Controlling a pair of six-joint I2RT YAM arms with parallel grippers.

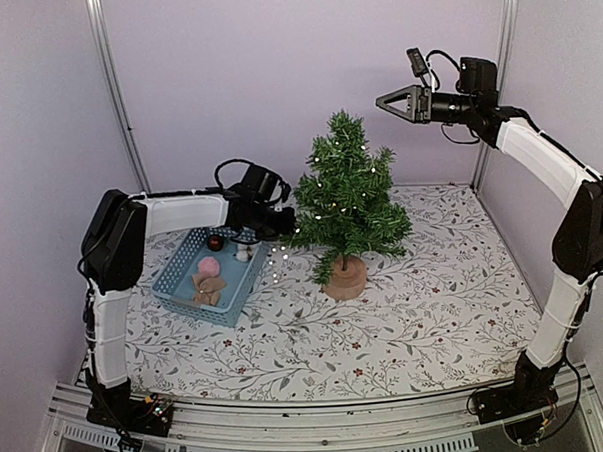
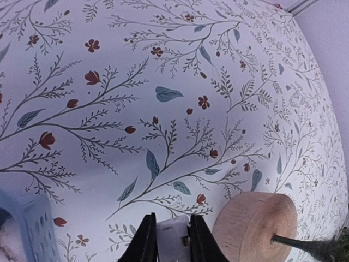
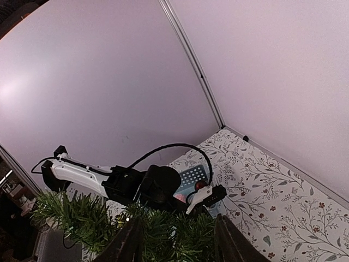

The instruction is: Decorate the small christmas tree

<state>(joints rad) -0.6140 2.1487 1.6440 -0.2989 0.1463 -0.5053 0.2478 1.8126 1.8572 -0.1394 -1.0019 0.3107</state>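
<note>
The tree [image 1: 345, 199] is seen standing upright near the middle of the tabletop [image 1: 435, 310] on its round wooden base [image 2: 256, 226]. The blue basket [image 1: 185, 303] lies just beside it on the left. Small points of light are scattered over the branches. The left fingers [image 2: 145, 243] are closed on a small white block [image 2: 172, 234], low down beside the base and the lowest left branches. What the block is cannot be told. The right fingers [image 3: 126, 240] are held apart with nothing between them, about level with the treetop and a little to its right.

The tree is judged to be light and top-heavy for its narrow base, so a push high on the branches could be expected to tip or slide it. The branches are bristly and springy. They would give under the fingers and spring back, and no firm hold is offered by them. The thin trunk [image 2: 297, 244] is judged stiff, but most of it is hidden by foliage. If the tree has to be steadied, the base or the bare stretch of trunk just above it is the place to be gripped. Ornaments from the basket would best be laid on or hooked over the outer branch tips. Only light pressure from above should be used, so that the tree is not knocked over.
</note>
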